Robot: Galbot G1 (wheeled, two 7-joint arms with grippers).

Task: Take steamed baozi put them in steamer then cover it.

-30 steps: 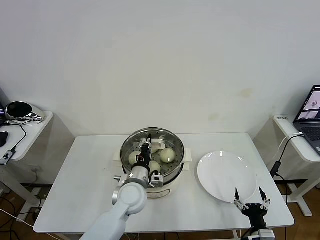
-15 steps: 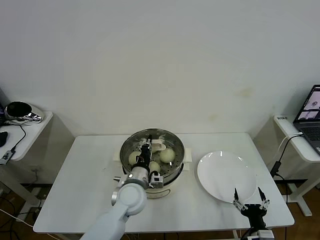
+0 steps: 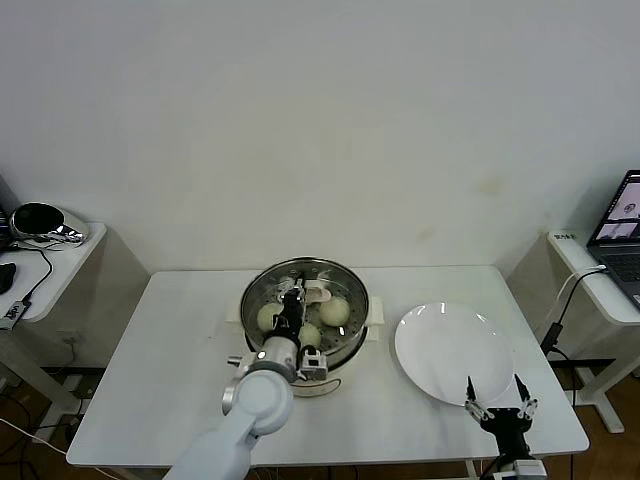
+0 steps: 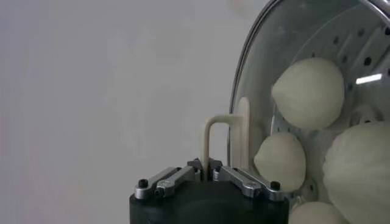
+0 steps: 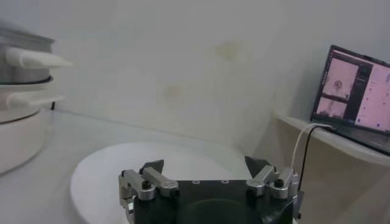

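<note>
The steamer (image 3: 305, 345) stands mid-table on its cream-white base. The glass cover (image 3: 325, 272) lies over its top. My left gripper (image 3: 291, 306) is shut on the cover's cream-white bar handle (image 3: 316, 292). Three baozi (image 3: 334, 311) show through the glass. In the left wrist view my gripper (image 4: 205, 172) pinches the handle (image 4: 222, 143), and the cover's metal rim (image 4: 244, 91) and several baozi (image 4: 308, 92) on the perforated tray show beyond it. I cannot tell if the cover is fully seated. My right gripper (image 3: 497, 408) is open and empty at the table's front right.
A flat white plate (image 3: 450, 350) lies right of the steamer, just beyond my right gripper (image 5: 207, 173); it also shows in the right wrist view (image 5: 109, 167). A side table with a laptop (image 3: 622, 235) stands at the right, another side table (image 3: 45, 265) at the left.
My left gripper and the cover have shifted slightly over the steamer. My right gripper has stayed in place.
</note>
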